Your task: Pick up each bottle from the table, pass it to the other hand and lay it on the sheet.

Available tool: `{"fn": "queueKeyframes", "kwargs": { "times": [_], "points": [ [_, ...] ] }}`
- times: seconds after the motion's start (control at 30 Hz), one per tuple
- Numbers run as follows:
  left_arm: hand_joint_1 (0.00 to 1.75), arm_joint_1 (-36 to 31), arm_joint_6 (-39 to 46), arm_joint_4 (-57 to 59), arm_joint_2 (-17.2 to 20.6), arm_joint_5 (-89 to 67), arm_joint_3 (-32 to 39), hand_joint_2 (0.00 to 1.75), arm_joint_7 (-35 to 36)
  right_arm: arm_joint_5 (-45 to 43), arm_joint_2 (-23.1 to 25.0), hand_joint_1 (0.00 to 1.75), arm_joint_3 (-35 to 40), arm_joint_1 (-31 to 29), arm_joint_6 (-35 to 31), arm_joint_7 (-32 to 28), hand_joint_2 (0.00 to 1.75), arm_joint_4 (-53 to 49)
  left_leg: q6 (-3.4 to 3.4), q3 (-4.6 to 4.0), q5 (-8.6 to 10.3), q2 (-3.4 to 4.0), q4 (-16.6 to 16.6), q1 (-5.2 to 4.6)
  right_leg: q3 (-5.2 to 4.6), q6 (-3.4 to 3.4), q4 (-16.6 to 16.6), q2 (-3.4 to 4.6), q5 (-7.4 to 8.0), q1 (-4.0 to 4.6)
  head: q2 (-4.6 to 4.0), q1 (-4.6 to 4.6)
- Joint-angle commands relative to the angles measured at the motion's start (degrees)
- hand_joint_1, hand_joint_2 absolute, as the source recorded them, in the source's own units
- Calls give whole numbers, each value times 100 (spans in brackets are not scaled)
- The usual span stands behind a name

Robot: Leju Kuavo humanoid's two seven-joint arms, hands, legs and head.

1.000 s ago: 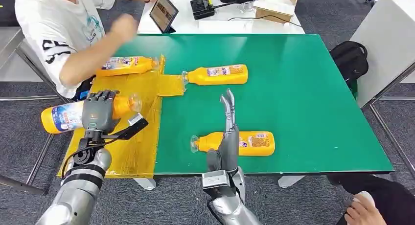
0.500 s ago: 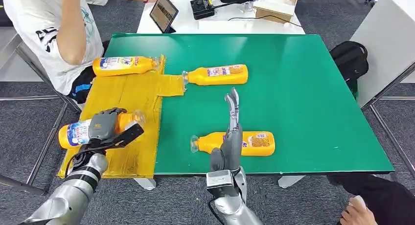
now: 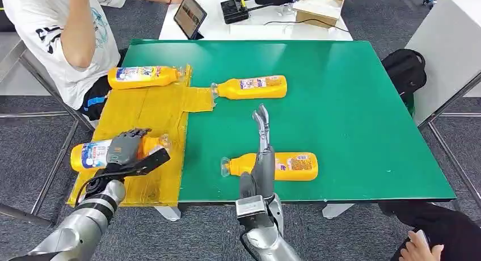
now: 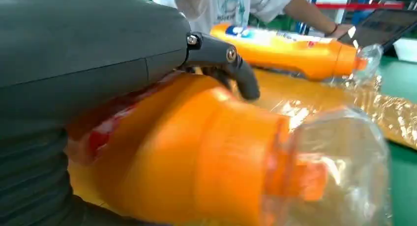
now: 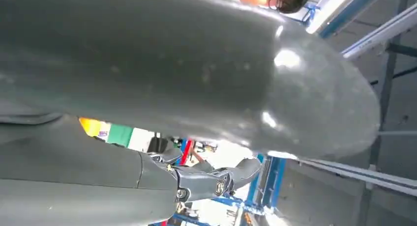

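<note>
- My left hand [image 3: 123,149] is gripping an orange bottle [image 3: 93,154] lying sideways at the near left edge of the yellow sheet [image 3: 148,110]; I judge I am laying it down
- My right hand [image 3: 264,159] is holding nothing, fingers straight and apart, above the nearest bottle [image 3: 295,165] on the green table [image 3: 351,102]
- Next I am needing to let go, then grasp that one
- The bottles are smooth plastic cylinders with clear caps; the sheet is looking glossy and crinkled

The crinkled yellow plastic sheet [image 3: 148,110] covers the left end of the green-topped table [image 3: 351,113]; one orange plastic bottle [image 3: 143,76] lies at its far edge; a second [image 3: 252,87] lies just right of it; a third [image 3: 278,165] lies near the front edge; a fourth [image 3: 93,154] lies at the sheet's front left.
</note>
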Motion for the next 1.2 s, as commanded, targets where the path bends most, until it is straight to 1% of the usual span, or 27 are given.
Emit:
{"fn": "queueKeyframes", "kwargs": {
  "times": [0.03, 0.07, 0.1, 0.2, 0.23, 0.33, 0.4, 0.47, 0.53, 0.6, 0.63, 0.67, 0.73, 0.77, 0.8, 0.83, 0.87, 0.9, 0.97, 1.0, 1.03, 1.07, 1.13, 1.17, 1.2],
  "points": [
    [0, 55, -513, 546, 11, 304, -88, 0, -102, -55, 13, 0, -213, -185, 56, -170, 0, 548, 6, 17, -2, -4, -6, -2, 17, -8, -7, 0, -2, 0, 0, -2],
    [0, 89, -577, 490, -5, 455, -30, 0, -216, -62, 24, 0, -219, -191, 71, -170, 0, 579, 9, 27, -3, -2, -11, 0, 28, -13, -13, -1, -1, 4, 0, 0],
    [0, 106, -804, 473, -23, 694, 40, 0, -325, -70, 28, 0, -221, -195, 111, -170, 0, 600, 7, 21, -1, -13, -8, -3, 25, -10, -7, -8, -4, -1, 0, -2],
    [0, 146, -1267, 379, -68, 1316, 206, 0, -588, -51, 40, 0, -244, -227, 181, -170, 0, 700, 7, 24, 0, -11, -10, -3, 29, -12, -11, -9, -1, 0, 0, -2],
    [0, 143, -1372, 377, -82, 1452, 258, 0, -611, -41, 46, 0, -255, -232, 174, -171, 0, 720, 10, 30, 0, -7, -13, -2, 36, -17, -15, -7, 1, 3, 0, -4],
    [0, 165, -1851, 252, -120, 2036, 402, 0, -751, -81, 43, 0, -280, -279, 98, -195, 0, 848, 7, 36, 5, -28, -13, -2, 44, -17, -15, -21, 0, 2, 0, -2],
    [0, 172, -1892, 231, -121, 2091, 395, 0, -761, -86, 43, 0, -281, -282, 98, -195, 0, 858, 6, 41, 8, -44, -10, -4, 53, -11, -11, -34, -2, -1, 0, -2],
    [0, 177, -1965, 201, -136, 2223, 436, 0, -778, -95, 40, 0, -280, -287, 110, -195, 0, 869, 7, 54, 9, -34, -14, -3, 63, -16, -15, -25, 2, 1, 0, -4],
    [0, 197, -2204, 115, -189, 2655, 590, 0, -878, -88, 41, 0, -282, -288, 109, -195, 0, 901, 5, 55, 8, -43, -9, -3, 67, -10, -9, -32, -2, 0, 0, -4],
    [0, 244, -2316, -137, -350, 3338, 931, 0, -1155, -33, 28, 0, -287, -271, 75, -194, 0, 954, 4, 57, 11, -41, -11, -3, 68, -13, -12, -31, 0, 0, 0, -4],
    [0, 310, -2018, -425, -500, 3720, 1132, 0, -1351, 63, 9, 0, -289, -253, 22, -145, 0, 970, 5, 59, 12, -35, -15, -1, 69, -18, -17, -27, 4, 4, 0, -4],
    [0, 375, -1768, -756, -683, 4019, 1182, 0, -1379, 168, -34, 0, -279, -214, 28, -65, 0, 944, 3, 59, 14, -41, -14, -2, 71, -15, -15, -32, 2, 1, 0, -4],
    [0, 421, -1761, -928, -716, 4076, 1081, 0, -1242, 176, -40, 0, -293, -197, 55, -62, 0, 933, 3, 50, 17, -60, -6, -2, 67, -8, -9, -49, -3, 1, 0, -4],
    [0, 421, -1761, -928, -716, 4076, 1081, 0, -1242, 176, -40, 0, -293, -197, 55, -62, 0, 933, 7, 48, 16, -53, -6, 1, 62, -14, -12, -46, -1, 4, 0, -2],
    [0, 589, -1172, -1561, -967, 4770, 1344, 0, -1524, 578, -141, 0, -185, -219, 108, 251, 0, 954, 5, 44, 15, -49, -5, 1, 58, -11, -11, -43, 0, 4, 0, -2],
    [0, 804, -584, -2246, -1051, 5043, 1163, 0, -1524, 1020, -277, 0, -58, -271, 203, 633, 175, 1015, 4, 36, 16, -51, -4, 0, 51, -8, -8, -44, 0, 3, 0, -2],
    [0, 986, 14, -2726, -1038, 5359, 834, 0, -1524, 1311, -363, 0, -65, -288, 316, 919, 175, 1010, 10, 36, 13, -51, -5, 1, 54, -13, -13, -48, -1, 5, 0, 0],
    [0, 1178, 511, -3148, -1001, 5357, 569, 0, -1524, 1465, -483, 0, -130, -336, 463, 1154, 175, 1042, 7, 26, 14, -49, -3, 3, 44, -10, -11, -45, 1, 6, 0, -2],
    [0, 1272, 561, -3226, -1010, 5382, 500, 0, -1524, 1464, -561, 0, -246, -350, 557, 1170, 175, 990, 9, 25, 9, -36, -4, 4, 38, -12, -15, -35, 2, 8, 0, 0],
    [0, 1443, 712, -3581, -1041, 5478, 428, 175, -1524, 1733, -661, 0, -279, -400, 634, 1411, 175, 1010, 6, 22, 10, -28, -4, 1, 28, -10, -10, -25, 2, 4, 0, -2],
    [0, 1627, 963, -3794, -1071, 5451, 322, 175, -1524, 2080, -825, 0, -340, -436, 685, 1727, 175, 938, 4, 17, 11, -24, -5, 0, 22, -8, -11, -27, 2, 3, 0, -2],
    [0, 1788, 1195, -4016, -1063, 5385, 183, 175, -1524, 2257, -947, 0, -444, -450, 851, 1912, 175, 885, 9, 21, 8, -25, -7, 1, 31, -13, -16, -32, -1, 6, 0, 2],
    [0, 2107, 1488, -4328, -1060, 5311, -19, 175, -1524, 2900, -1306, 0, -495, -534, 1158, 2489, 175, 839, 6, 8, 10, -34, -5, -3, 17, -5, -12, -31, 0, 0, 0, -4],
    [0, 2333, 1603, -4491, -1060, 5234, -133, 175, -1524, 3039, -1502, 0, -619, -521, 1403, 2690, 175, 782, 11, 16, 5, -26, -7, -3, 26, -8, -20, -26, 0, 2, 0, -4],
    [0, 2471, 1628, -4615, -1069, 5232, -176, 175, -1524, 3096, -1608, 0, -697, -489, 1461, 2731, 175, 740, 9, 8, 7, -29, -5, -2, 21, -5, -16, -27, 0, 1, 0, 0]
  ]
}}
